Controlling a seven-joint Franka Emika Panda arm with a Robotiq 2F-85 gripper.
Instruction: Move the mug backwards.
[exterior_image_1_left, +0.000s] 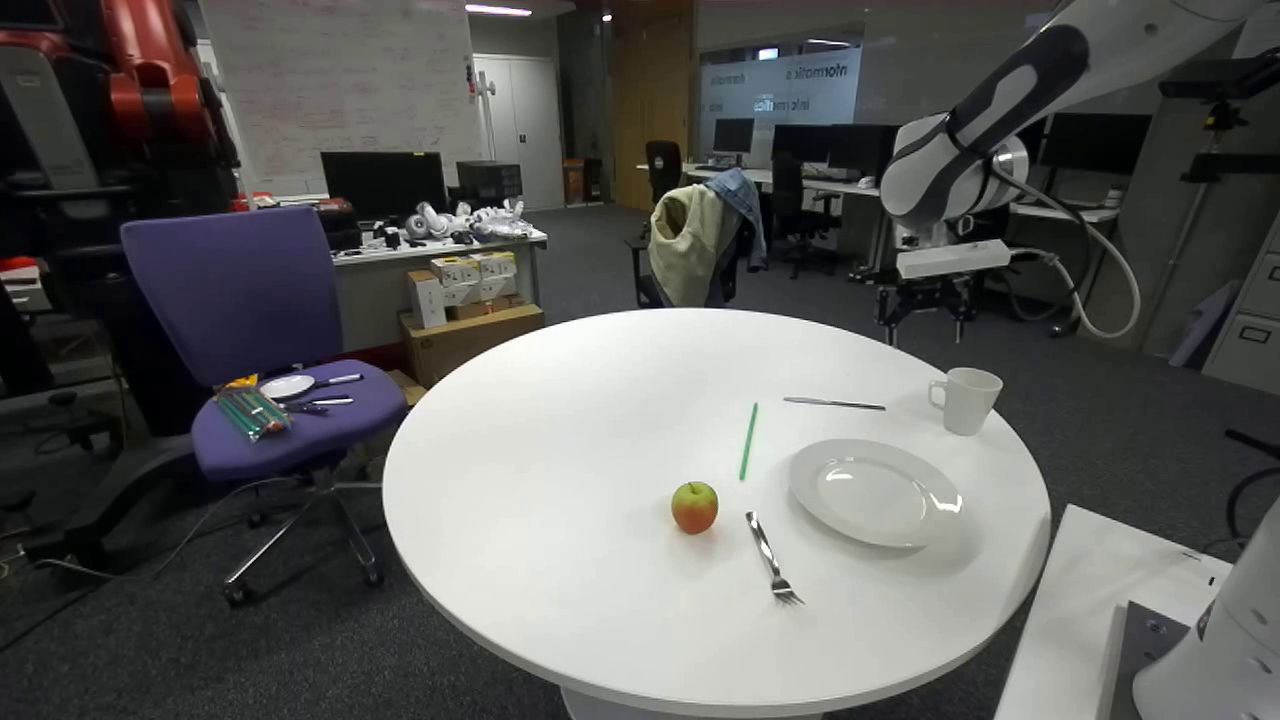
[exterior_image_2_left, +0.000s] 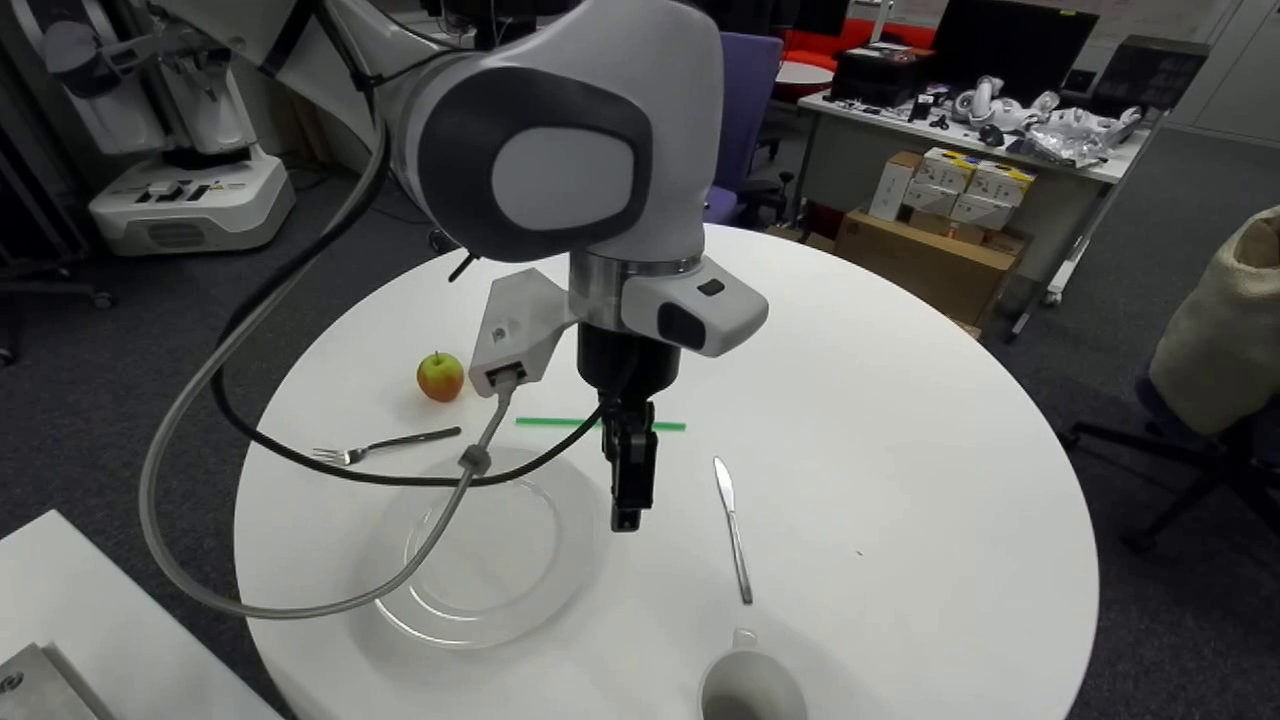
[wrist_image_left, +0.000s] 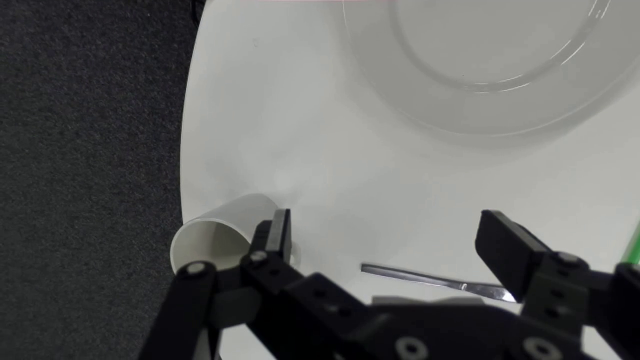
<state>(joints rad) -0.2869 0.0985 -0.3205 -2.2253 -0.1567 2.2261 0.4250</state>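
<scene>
In an exterior view, the camera looks slantwise down across the whole round counter (exterior_image_1_left: 560, 430); my arm (exterior_image_1_left: 1040, 90) hangs at upper right. In an exterior view, my arm looms close, the camera tilted steeper, the mug (exterior_image_2_left: 752, 685) cut off below. Both share the apple (exterior_image_1_left: 694, 507), the fork (exterior_image_1_left: 770, 560) and a purple chair (exterior_image_1_left: 240, 290). My wrist view faces almost straight down, nearest the counter, past my hand (wrist_image_left: 385, 225), sharing plate (wrist_image_left: 475, 105) and knife (wrist_image_left: 435, 280) with both.

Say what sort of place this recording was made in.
Probably a robotics lab with office space: an exterior view shows a whiteboard with faint writing, a black computer monitor and, at the picture's left edge, what looks like a red robot arm.
</scene>
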